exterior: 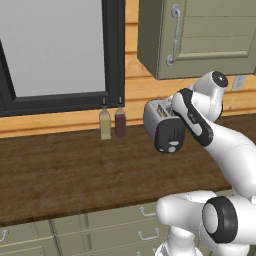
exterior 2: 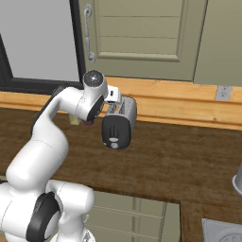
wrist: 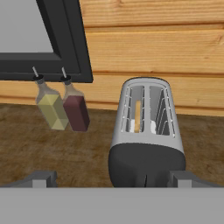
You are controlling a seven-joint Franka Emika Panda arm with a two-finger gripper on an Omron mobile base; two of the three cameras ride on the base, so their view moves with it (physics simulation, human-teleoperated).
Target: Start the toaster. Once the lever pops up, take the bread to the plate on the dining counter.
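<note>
Toaster sits on dark wood worktop, near wooden back wall, right of two small bottles. Long axis runs front to back: black end panel faces out toward robot, silver body toward wall. Two top slots run same way. Bread stands on edge in left slot, thin tan strip, sunk low. Lever low on black panel. Yellow bottle and dark red bottle side by side. No readable writing anywhere. Gripper hovers before black panel, fingertips spread wide, holding nothing.
</note>
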